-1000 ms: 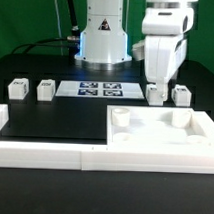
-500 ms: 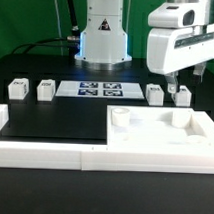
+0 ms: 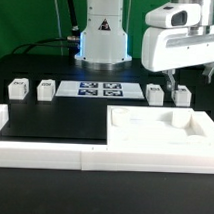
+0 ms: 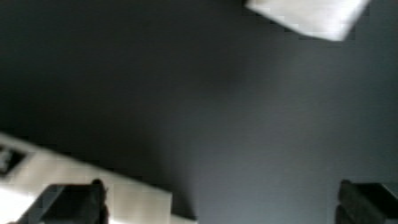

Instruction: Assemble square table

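Your gripper (image 3: 174, 83) hangs wide open and holds nothing. One leg block (image 3: 180, 95) stands just below it on the counter (image 3: 55, 118). The square table slab (image 3: 159, 135) lies near, in front of the gripper.

Gripper swung round and moved to the exterior view's right

One second ago the gripper (image 3: 189, 80) was a narrow upright shape above and a little to the exterior view's left of the last leg block (image 3: 180, 95). Now its white body lies broad across above that block. It reaches past the block to the picture's edge on the exterior view's right.
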Motion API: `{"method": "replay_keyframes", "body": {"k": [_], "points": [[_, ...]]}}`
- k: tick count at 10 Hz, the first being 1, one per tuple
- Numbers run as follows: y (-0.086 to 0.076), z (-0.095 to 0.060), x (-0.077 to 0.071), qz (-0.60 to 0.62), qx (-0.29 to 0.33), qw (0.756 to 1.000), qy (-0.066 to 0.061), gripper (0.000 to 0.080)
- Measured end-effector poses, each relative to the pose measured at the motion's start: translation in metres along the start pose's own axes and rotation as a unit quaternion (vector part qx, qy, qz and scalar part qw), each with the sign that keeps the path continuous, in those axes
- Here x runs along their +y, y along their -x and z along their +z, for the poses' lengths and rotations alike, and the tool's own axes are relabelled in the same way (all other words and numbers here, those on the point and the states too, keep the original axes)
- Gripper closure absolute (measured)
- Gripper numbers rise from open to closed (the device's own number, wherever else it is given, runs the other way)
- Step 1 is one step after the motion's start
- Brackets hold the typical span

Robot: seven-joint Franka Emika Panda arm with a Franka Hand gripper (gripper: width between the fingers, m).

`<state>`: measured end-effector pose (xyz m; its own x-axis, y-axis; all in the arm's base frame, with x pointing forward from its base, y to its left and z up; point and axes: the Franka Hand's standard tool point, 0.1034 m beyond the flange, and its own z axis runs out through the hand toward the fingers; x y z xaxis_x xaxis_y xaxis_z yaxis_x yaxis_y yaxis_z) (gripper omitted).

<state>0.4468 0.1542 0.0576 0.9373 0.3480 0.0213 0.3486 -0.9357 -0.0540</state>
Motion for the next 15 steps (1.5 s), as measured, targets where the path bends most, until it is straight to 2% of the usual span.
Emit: {"method": "replay_keyframes", "body": {"k": [2,5,6,8,9,10,12,14,15], "points": [[0.006,0.003,-0.007,0.06,-0.011,0.998,0.0,0.0151],[0.007,0.003,-0.006,0.049,-0.026,0.998,0.001,0.0151],[0.012,0.004,-0.006,0.052,-0.046,0.998,0.001,0.0151],[0.03,0.001,-0.013,0.071,-0.177,0.982,0.007,0.0151],[0.037,0.004,-0.016,0.086,-0.226,0.97,0.004,0.0151],[0.042,0.01,-0.019,0.092,-0.267,0.959,-0.003,0.0151],[0.042,0.009,-0.018,0.09,-0.329,0.94,-0.007,0.0151],[0.048,0.011,-0.02,0.089,-0.393,0.915,-0.011,0.0151],[0.051,0.019,-0.028,0.114,-0.432,0.895,-0.004,0.0151]]}}
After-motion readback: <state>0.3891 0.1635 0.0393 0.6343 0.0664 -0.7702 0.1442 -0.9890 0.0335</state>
